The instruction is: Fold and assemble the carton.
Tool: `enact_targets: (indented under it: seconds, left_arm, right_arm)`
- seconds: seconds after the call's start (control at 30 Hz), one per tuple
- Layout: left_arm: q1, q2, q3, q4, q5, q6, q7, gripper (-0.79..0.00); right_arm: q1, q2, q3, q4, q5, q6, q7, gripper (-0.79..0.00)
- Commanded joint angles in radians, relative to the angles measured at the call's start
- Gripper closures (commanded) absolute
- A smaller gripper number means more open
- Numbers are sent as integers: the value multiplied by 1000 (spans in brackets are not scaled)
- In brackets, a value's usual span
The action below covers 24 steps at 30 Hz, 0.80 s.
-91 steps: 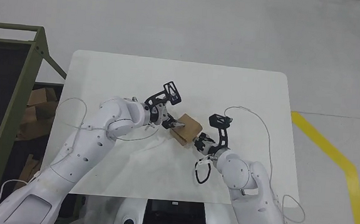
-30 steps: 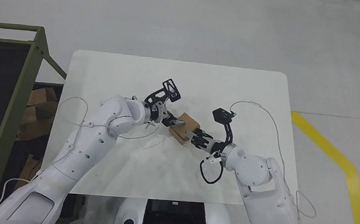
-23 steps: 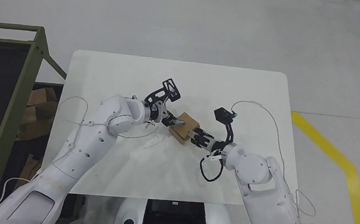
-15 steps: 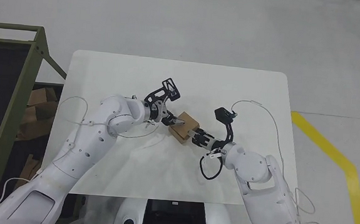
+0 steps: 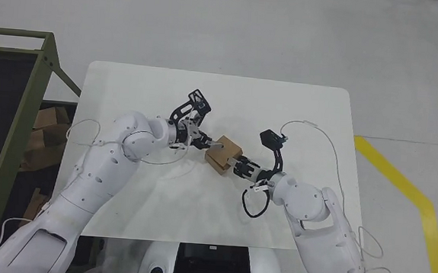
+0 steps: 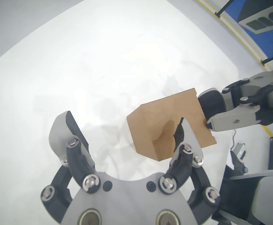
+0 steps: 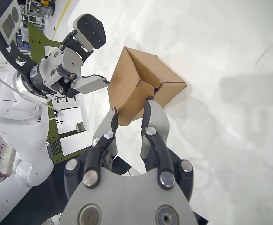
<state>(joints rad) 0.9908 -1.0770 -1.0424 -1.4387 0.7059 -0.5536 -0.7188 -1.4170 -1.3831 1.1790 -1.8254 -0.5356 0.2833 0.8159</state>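
Observation:
A small brown carton (image 5: 225,151) sits partly folded near the middle of the white table (image 5: 282,103). One end is open, with its flaps (image 7: 147,74) showing in the right wrist view. My right gripper (image 7: 130,107) is part open around the carton's (image 7: 125,85) near wall at that open end, one finger inside and one outside. In the top view the right gripper (image 5: 237,166) is at the carton's right-hand end. My left gripper (image 6: 124,125) stands open at the opposite end. One of its fingertips (image 6: 181,130) lies against the carton's (image 6: 166,119) side, and the other is off to the side over bare table.
A green frame (image 5: 23,100) with cardboard pieces stands beyond the table's left edge. A thin white cable (image 5: 314,143) loops over the table right of the carton. The back and right of the tabletop offer free room.
The right gripper has risen a little and opened slightly at the carton's open end. In the last half second the left arm drew back slightly to the left. The carton has barely shifted.

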Motion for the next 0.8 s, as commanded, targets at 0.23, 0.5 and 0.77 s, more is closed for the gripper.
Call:
enact_targets:
  seconds: [0.23,0.5,0.77]
  left_arm:
    - [-108,-14,28,191,-511,-8,-348,-785]
    - [-108,-14,28,191,-511,-8,-348,-785]
    - [-87,-19,41,192,-632,33,-354,-785]
  right_arm:
    - [7,7,-11,0,-12,19,-5,-222]
    - [10,13,-17,-1,-10,25,-12,-222]
    - [15,19,-21,1,-4,23,-17,-225]
